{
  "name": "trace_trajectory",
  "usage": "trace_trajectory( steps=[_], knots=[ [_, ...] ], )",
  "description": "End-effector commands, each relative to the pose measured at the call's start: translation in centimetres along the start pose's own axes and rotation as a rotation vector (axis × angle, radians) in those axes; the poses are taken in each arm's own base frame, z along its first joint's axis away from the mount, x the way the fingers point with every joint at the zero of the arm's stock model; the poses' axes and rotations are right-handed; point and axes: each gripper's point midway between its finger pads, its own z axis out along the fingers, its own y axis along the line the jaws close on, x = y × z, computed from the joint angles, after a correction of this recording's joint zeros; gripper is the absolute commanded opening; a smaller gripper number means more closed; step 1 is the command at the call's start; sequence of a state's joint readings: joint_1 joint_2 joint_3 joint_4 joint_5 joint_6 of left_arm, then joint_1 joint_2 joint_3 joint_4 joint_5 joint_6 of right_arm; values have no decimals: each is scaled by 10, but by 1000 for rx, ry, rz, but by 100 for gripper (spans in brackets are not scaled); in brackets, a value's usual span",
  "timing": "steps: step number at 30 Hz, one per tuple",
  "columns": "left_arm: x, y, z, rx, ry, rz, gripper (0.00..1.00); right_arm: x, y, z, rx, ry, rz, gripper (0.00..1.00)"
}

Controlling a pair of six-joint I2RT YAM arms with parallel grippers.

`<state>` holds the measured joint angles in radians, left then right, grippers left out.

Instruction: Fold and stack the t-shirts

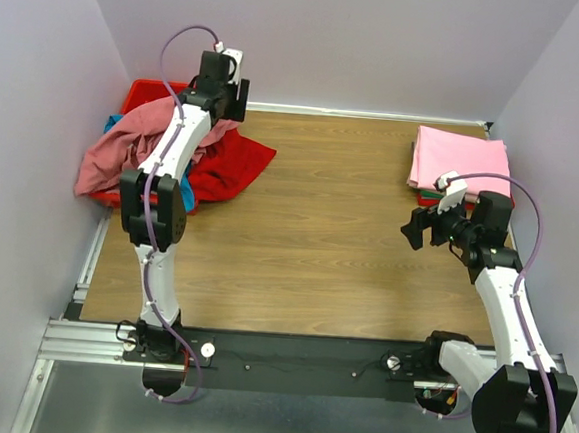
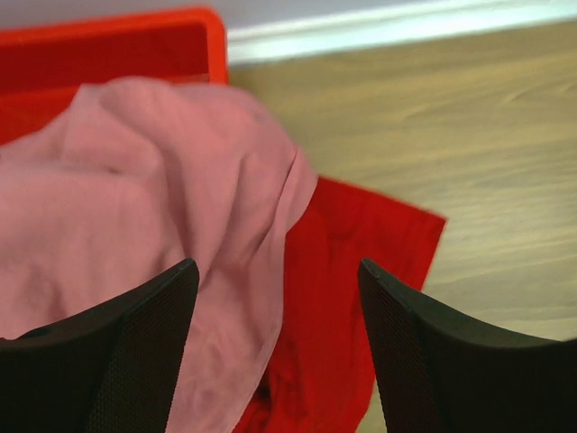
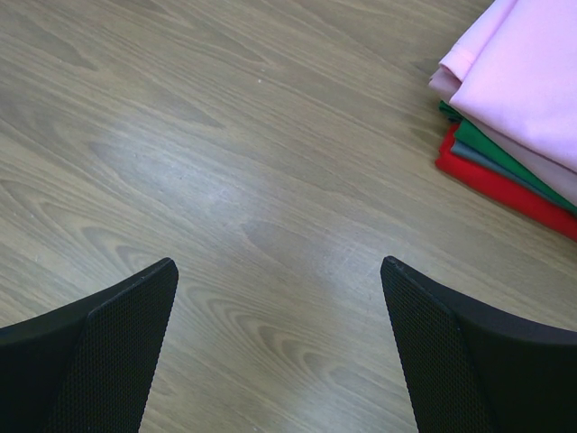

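A loose salmon pink t-shirt [image 2: 135, 198] lies heaped over a bright red t-shirt [image 2: 361, 262] at the table's back left. The red one [image 1: 236, 162] spills onto the wood, and a bit of teal cloth [image 1: 112, 122] shows beside the pink heap [image 1: 124, 148]. My left gripper [image 2: 279, 271] hangs open just above this pile, where the pink edge meets the red, and holds nothing. In the top view it [image 1: 223, 106] sits over the heap. A folded stack of t-shirts [image 1: 461, 160] lies at the back right, with light pink [image 3: 523, 81] on top and green [image 3: 491, 144] and red [image 3: 505, 185] below. My right gripper [image 1: 416, 228] [image 3: 279, 266] is open over bare wood, near the stack.
A rigid red plastic bin [image 1: 144, 93] [image 2: 135, 45] stands behind and under the loose pile in the back left corner. Pale walls close in the table on the left, back and right. A metal rail [image 1: 96, 251] runs along the table's left edge.
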<state>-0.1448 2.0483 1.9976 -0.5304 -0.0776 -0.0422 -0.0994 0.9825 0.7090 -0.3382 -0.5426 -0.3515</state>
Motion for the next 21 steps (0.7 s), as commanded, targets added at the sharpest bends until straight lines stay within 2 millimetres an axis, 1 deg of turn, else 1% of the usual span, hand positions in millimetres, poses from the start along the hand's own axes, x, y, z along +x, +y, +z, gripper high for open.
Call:
trace_trajectory(
  steps=[1, 2, 5, 6, 7, 8, 10, 16, 18, 21],
  knots=[
    [2, 29, -9, -144, 49, 89, 76, 5, 3, 2, -25, 14, 0, 100],
    [7, 24, -6, -147, 61, 98, 75, 4, 4, 2, -26, 12, -1, 100],
    [25, 21, 4, -182, 111, 127, 74, 4, 3, 2, -22, 13, 0, 100],
    [28, 17, 5, -187, 118, 137, 74, 4, 3, 2, -23, 13, -1, 100],
    [36, 15, 10, -195, 139, 146, 73, 4, 3, 2, -22, 13, 0, 100],
    [39, 18, 11, -222, 149, 152, 72, 4, 3, 2, -23, 13, -1, 100],
    [49, 15, 16, -228, 176, 166, 69, 4, 3, 2, -22, 11, -2, 100],
    [64, 18, 24, -272, 210, 181, 65, 4, 3, 1, -22, 11, -1, 100],
    [69, 23, 25, -305, 223, 185, 65, 3, 3, 1, -23, 8, -4, 100],
    [77, 28, 28, -336, 241, 189, 56, 3, 3, 1, -21, 7, -4, 100]
  ],
)
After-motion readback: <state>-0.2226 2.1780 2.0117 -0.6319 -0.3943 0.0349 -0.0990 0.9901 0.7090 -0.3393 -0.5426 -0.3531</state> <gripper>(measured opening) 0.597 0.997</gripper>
